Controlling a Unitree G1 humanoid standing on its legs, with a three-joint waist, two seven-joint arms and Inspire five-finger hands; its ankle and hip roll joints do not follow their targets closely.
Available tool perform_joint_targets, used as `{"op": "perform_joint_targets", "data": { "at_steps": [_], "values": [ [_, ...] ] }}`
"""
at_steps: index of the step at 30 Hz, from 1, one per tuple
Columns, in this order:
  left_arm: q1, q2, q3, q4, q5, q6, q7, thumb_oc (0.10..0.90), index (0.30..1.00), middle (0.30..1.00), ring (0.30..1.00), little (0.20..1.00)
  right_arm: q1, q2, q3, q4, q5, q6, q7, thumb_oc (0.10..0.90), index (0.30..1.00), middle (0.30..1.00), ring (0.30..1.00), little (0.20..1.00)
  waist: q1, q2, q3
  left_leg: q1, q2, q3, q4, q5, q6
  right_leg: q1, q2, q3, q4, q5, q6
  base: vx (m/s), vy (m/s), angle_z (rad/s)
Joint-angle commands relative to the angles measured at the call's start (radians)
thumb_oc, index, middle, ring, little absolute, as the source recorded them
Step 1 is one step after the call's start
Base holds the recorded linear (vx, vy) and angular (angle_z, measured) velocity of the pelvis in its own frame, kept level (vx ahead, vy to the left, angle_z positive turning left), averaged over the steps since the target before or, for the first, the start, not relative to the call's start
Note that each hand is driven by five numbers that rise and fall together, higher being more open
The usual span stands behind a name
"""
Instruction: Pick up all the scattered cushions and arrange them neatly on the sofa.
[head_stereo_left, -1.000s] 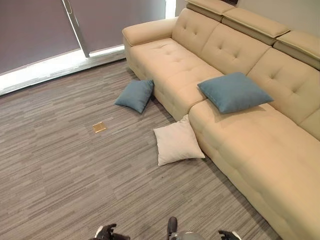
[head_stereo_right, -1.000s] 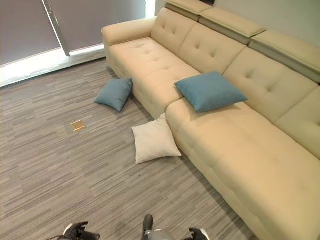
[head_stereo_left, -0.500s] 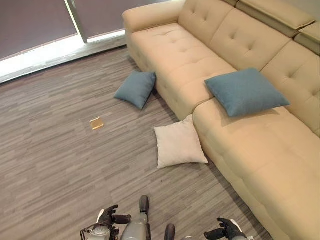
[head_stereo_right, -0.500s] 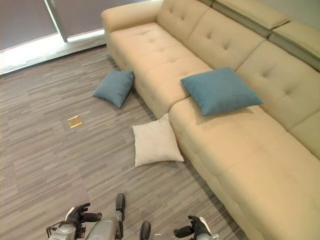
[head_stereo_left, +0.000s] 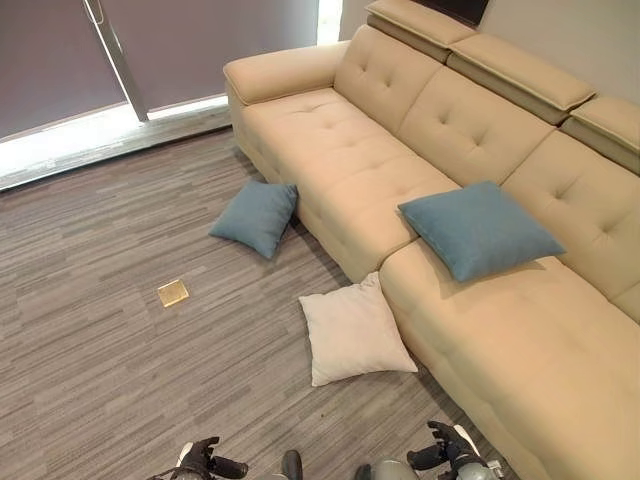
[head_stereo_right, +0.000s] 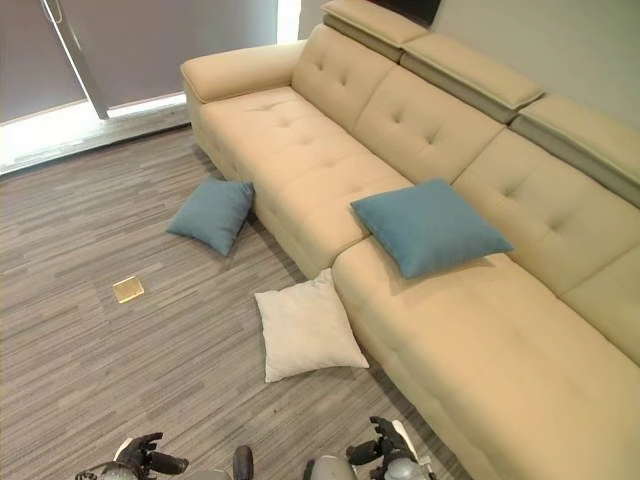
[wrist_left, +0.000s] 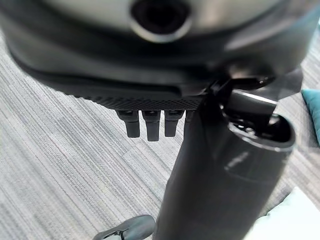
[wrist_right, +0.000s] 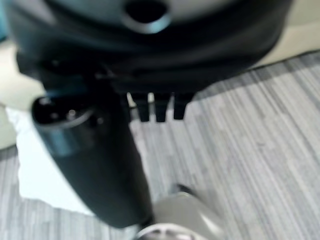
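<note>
One blue cushion (head_stereo_left: 480, 228) lies on the beige sofa (head_stereo_left: 340, 150), at the seam between two seats. A second blue cushion (head_stereo_left: 255, 217) sits on the floor, leaning against the sofa's front. A white cushion (head_stereo_left: 355, 330) lies flat on the floor beside the sofa base and also appears in the right wrist view (wrist_right: 35, 165). My left hand (head_stereo_left: 205, 465) and right hand (head_stereo_left: 445, 455) hang low near me, well short of the white cushion. Both are open and hold nothing, with fingers straight in the wrist views (wrist_left: 147, 127) (wrist_right: 160, 112).
A small brass floor plate (head_stereo_left: 172, 292) is set in the striped grey carpet to the left of the cushions. Dark blinds with a bright strip (head_stereo_left: 90, 140) run along the far wall. There is wide floor between me and the cushions.
The whole picture has shifted, so the camera moved. The cushions lie where they were. Both hands still show at the view's bottom edge.
</note>
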Motion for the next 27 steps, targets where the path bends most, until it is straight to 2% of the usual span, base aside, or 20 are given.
{"op": "perform_joint_targets", "data": {
  "at_steps": [1, 5, 8, 9, 10, 11, 12, 13, 14, 15, 17, 18, 20, 21, 23, 25, 27],
  "values": [
    [-0.002, 0.009, 0.004, -0.015, 0.023, -0.019, 0.008, 0.8, 0.9, 0.9, 0.9, 0.9, 0.008, -0.011, 0.015, -0.008, -0.009, -0.005, -0.002, 0.8, 0.9, 0.9, 0.9, 0.9, -0.012, -0.017, 0.018, -0.025, -0.012, -0.053, 0.109, -0.159, -0.052, 0.015, 0.039, 0.022, -0.141, 0.197, 0.013, 0.2, -0.085, -0.02],
    [0.007, 0.005, 0.006, -0.005, 0.041, -0.019, 0.007, 0.8, 0.9, 0.9, 0.9, 0.9, 0.023, -0.011, 0.014, -0.013, -0.004, -0.009, 0.001, 0.8, 0.9, 0.9, 0.9, 0.9, -0.023, -0.025, 0.016, -0.005, -0.013, -0.061, 0.123, -0.191, -0.062, 0.021, 0.044, 0.042, -0.15, 0.203, 0.004, 0.21, -0.117, 0.18],
    [0.018, 0.003, 0.003, 0.003, 0.045, -0.016, 0.005, 0.8, 0.9, 0.9, 0.9, 0.9, 0.038, -0.007, 0.012, -0.011, 0.001, -0.01, 0.002, 0.8, 0.9, 0.9, 0.9, 0.9, -0.031, -0.028, -0.001, -0.004, 0.001, -0.068, 0.154, -0.219, -0.081, 0.033, 0.05, 0.049, -0.141, 0.188, -0.013, 0.21, -0.164, 0.15],
    [0.025, -0.002, 0.005, 0.005, 0.043, -0.015, 0.001, 0.8, 0.9, 0.9, 0.9, 0.9, 0.044, -0.011, 0.009, -0.01, 0.008, -0.015, 0.003, 0.8, 0.9, 0.9, 0.9, 0.9, -0.036, -0.027, -0.013, -0.017, 0.023, -0.061, 0.223, -0.246, -0.109, 0.059, 0.053, 0.037, -0.151, 0.165, -0.033, 0.17, -0.15, 0.13],
    [0.025, -0.002, 0.005, 0.005, 0.043, -0.015, 0.001, 0.8, 0.9, 0.9, 0.9, 0.9, 0.044, -0.012, 0.009, -0.01, 0.008, -0.015, 0.003, 0.8, 0.9, 0.9, 0.9, 0.9, -0.037, -0.026, -0.013, -0.019, 0.024, -0.062, 0.226, -0.248, -0.109, 0.059, 0.053, 0.036, -0.151, 0.164, -0.033, 0.25, -0.291, 0.46],
    [0.021, -0.007, 0.001, 0.002, 0.038, -0.013, 0.001, 0.8, 0.9, 0.9, 0.9, 0.9, 0.04, -0.018, 0.004, -0.011, 0.019, -0.017, 0.0, 0.8, 0.9, 0.9, 0.9, 0.9, -0.039, -0.027, 0.0, -0.087, 0.063, -0.046, 0.386, -0.213, -0.145, 0.097, 0.065, 0.033, -0.17, 0.148, -0.058, 0.08, -0.196, 0.45],
    [0.015, -0.009, -0.004, -0.007, 0.034, -0.012, 0.001, 0.8, 0.9, 0.9, 0.9, 0.9, 0.033, -0.026, 0.002, -0.014, 0.027, -0.018, -0.005, 0.8, 0.9, 0.9, 0.9, 0.9, -0.035, -0.028, 0.013, -0.14, 0.075, -0.049, 0.483, -0.182, -0.152, 0.108, 0.068, 0.031, -0.175, 0.143, -0.072, 0.08, -0.195, 0.45],
    [0.015, -0.009, -0.004, -0.007, 0.034, -0.012, 0.001, 0.8, 0.9, 0.9, 0.9, 0.9, 0.033, -0.026, 0.002, -0.014, 0.027, -0.018, -0.005, 0.8, 0.9, 0.9, 0.9, 0.9, -0.035, -0.028, 0.013, -0.14, 0.075, -0.049, 0.483, -0.182, -0.152, 0.108, 0.068, 0.031, -0.175, 0.143, -0.072, -0.01, -0.102, 0.25],
    [0.006, -0.011, -0.013, -0.016, 0.027, -0.015, 0.003, 0.8, 0.9, 0.9, 0.9, 0.9, 0.025, -0.033, 0.006, -0.019, 0.036, -0.023, -0.012, 0.8, 0.9, 0.9, 0.9, 0.9, -0.033, -0.032, 0.027, -0.192, 0.073, -0.064, 0.561, -0.148, -0.156, 0.114, 0.071, 0.027, -0.179, 0.138, -0.088, 0.04, -0.134, 0.09],
    [-0.006, -0.011, -0.02, -0.03, 0.023, -0.015, 0.006, 0.8, 0.9, 0.9, 0.9, 0.9, 0.018, -0.041, 0.006, -0.022, 0.044, -0.019, -0.014, 0.8, 0.9, 0.9, 0.9, 0.9, -0.034, -0.041, 0.037, -0.231, 0.098, -0.042, 0.613, -0.133, -0.151, 0.125, 0.074, 0.025, -0.177, 0.119, -0.102, 0.08, -0.158, 0.03],
    [-0.013, -0.011, -0.034, -0.04, 0.03, -0.015, 0.007, 0.8, 0.9, 0.9, 0.9, 0.9, 0.022, -0.051, 0.002, -0.02, 0.048, -0.013, -0.018, 0.8, 0.9, 0.9, 0.9, 0.9, -0.035, -0.032, 0.038, -0.237, 0.147, -0.013, 0.585, -0.166, -0.151, 0.146, 0.08, 0.017, -0.171, 0.083, -0.102, 0.16, -0.072, 0.03],
    [-0.015, -0.012, -0.041, -0.042, 0.037, -0.014, 0.005, 0.8, 0.9, 0.9, 0.9, 0.9, 0.022, -0.055, -0.002, -0.02, 0.05, -0.013, -0.018, 0.8, 0.9, 0.9, 0.9, 0.9, -0.037, -0.038, 0.037, -0.24, 0.148, 0.01, 0.538, -0.154, -0.14, 0.142, 0.069, 0.008, -0.172, 0.088, -0.105, 0.14, 0.008, 0.16],
    [-0.019, -0.013, -0.053, -0.042, 0.05, -0.013, 0.005, 0.8, 0.9, 0.9, 0.9, 0.9, 0.024, -0.061, -0.008, -0.017, 0.05, -0.015, -0.021, 0.8, 0.9, 0.9, 0.9, 0.9, -0.043, -0.036, 0.03, -0.234, 0.148, 0.028, 0.441, -0.17, -0.136, 0.152, 0.063, 0.002, -0.176, 0.076, -0.095, 0.09, 0.04, 0.29],
    [-0.019, -0.013, -0.053, -0.042, 0.05, -0.013, 0.005, 0.8, 0.9, 0.9, 0.9, 0.9, 0.024, -0.061, -0.008, -0.017, 0.05, -0.015, -0.021, 0.8, 0.9, 0.9, 0.9, 0.9, -0.043, -0.036, 0.03, -0.233, 0.147, 0.029, 0.44, -0.169, -0.136, 0.152, 0.063, 0.002, -0.176, 0.076, -0.095, 0.1, 0.064, 0.38],
    [-0.022, -0.016, -0.062, -0.046, 0.054, -0.015, 0.004, 0.8, 0.9, 0.9, 0.9, 0.9, 0.02, -0.063, -0.005, -0.015, 0.046, -0.017, -0.023, 0.8, 0.9, 0.9, 0.9, 0.9, -0.033, -0.028, 0.031, -0.262, 0.107, -0.001, 0.368, -0.145, -0.141, 0.166, 0.071, 0.009, -0.179, 0.066, -0.094, 0.13, 0.1, 0.33],
    [-0.021, -0.018, -0.063, -0.048, 0.049, -0.016, 0.001, 0.8, 0.9, 0.9, 0.9, 0.9, 0.018, -0.062, 0.004, -0.017, 0.037, -0.019, -0.023, 0.8, 0.9, 0.9, 0.9, 0.9, -0.018, -0.01, 0.03, -0.249, 0.069, -0.051, 0.264, -0.112, -0.145, 0.175, 0.093, 0.03, -0.175, 0.059, -0.086, 0.18, 0.17, 0.01],
    [-0.016, -0.023, -0.059, -0.034, 0.051, -0.014, 0.001, 0.8, 0.9, 0.9, 0.9, 0.9, 0.016, -0.049, 0.009, -0.007, 0.019, -0.016, -0.02, 0.8, 0.9, 0.9, 0.9, 0.9, -0.012, -0.01, 0.024, -0.229, 0.043, -0.074, 0.255, -0.118, -0.133, 0.181, 0.098, 0.057, -0.16, 0.052, -0.071, 0.2, 0.265, -0.66]
  ]
}}
